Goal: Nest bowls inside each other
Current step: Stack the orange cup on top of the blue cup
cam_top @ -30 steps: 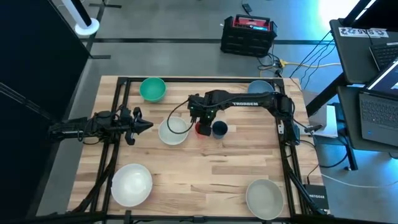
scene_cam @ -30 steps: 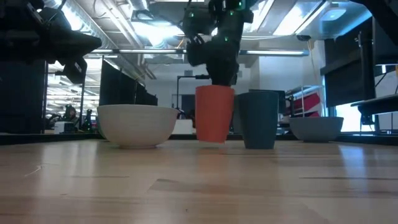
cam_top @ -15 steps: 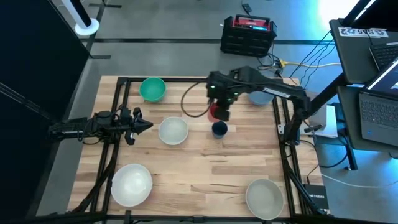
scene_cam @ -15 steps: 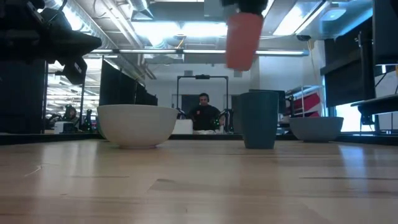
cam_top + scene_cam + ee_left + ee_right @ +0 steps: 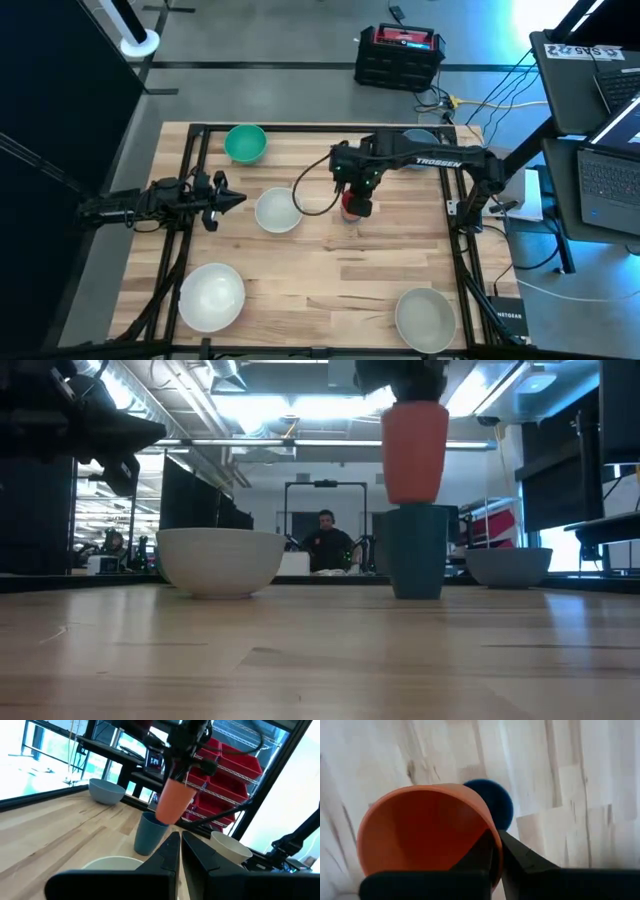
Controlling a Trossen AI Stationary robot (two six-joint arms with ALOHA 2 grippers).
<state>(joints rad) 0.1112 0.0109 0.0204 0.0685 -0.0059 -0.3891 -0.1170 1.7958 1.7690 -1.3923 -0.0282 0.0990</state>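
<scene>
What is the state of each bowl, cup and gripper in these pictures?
red cup: held in the air, just above the dark blue cup
dark blue cup: upright on table, empty
right gripper: shut on the red cup's rim
left gripper: shut, empty, waiting at the left
white bowl: upright, empty
green bowl: upright, empty

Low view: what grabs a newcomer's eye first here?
The red cup, hanging in the right gripper just above the dark blue cup near the table's middle; the gripper pinches its rim. Next, the white bowl standing to the left of them. The left gripper waits shut at the table's left edge.
</scene>
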